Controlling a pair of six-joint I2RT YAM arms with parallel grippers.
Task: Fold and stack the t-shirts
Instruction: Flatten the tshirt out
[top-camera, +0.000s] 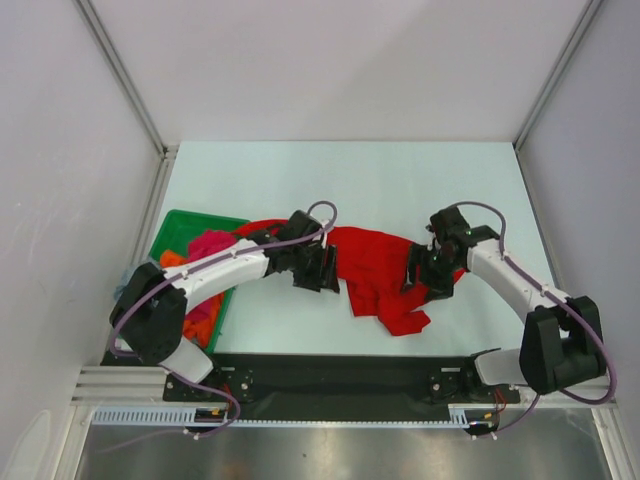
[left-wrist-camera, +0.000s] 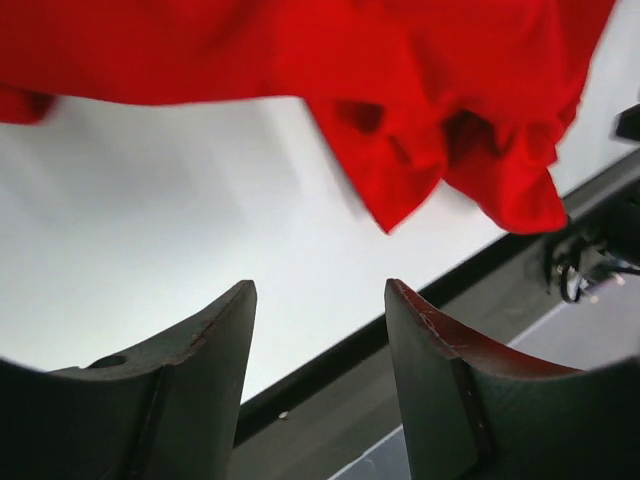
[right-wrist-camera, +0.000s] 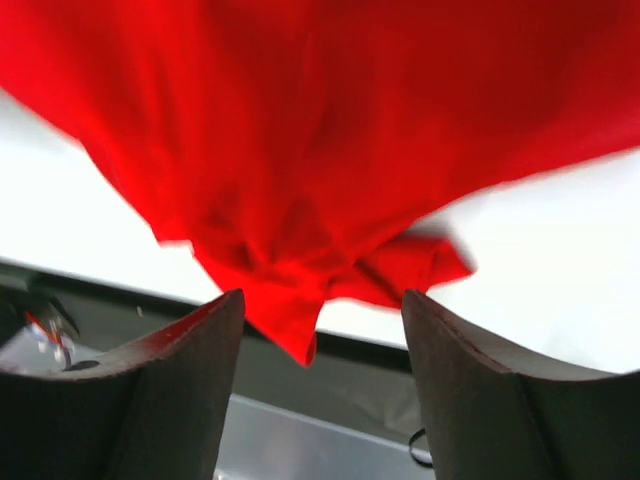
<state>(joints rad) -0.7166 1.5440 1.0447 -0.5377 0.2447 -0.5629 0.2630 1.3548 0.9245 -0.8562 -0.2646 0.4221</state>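
A pink shirt (top-camera: 208, 243) and an orange shirt (top-camera: 172, 260) sit bunched in the green tray (top-camera: 172, 226) at the table's (top-camera: 400, 180) left edge, while toward the near edge the left gripper (top-camera: 322, 270) and right gripper (top-camera: 425, 273), both spread and seemingly pinching nothing, flank the crumpled red t-shirt (top-camera: 375, 265), so nothing is folded or stacked yet.

A pale table (top-camera: 400, 190) fills the middle of the frame. A green tray (top-camera: 175, 228) sits on it at centre left, by the table's left edge. A crumpled red t-shirt (top-camera: 375, 265) lies at the centre, its left end reaching the tray.
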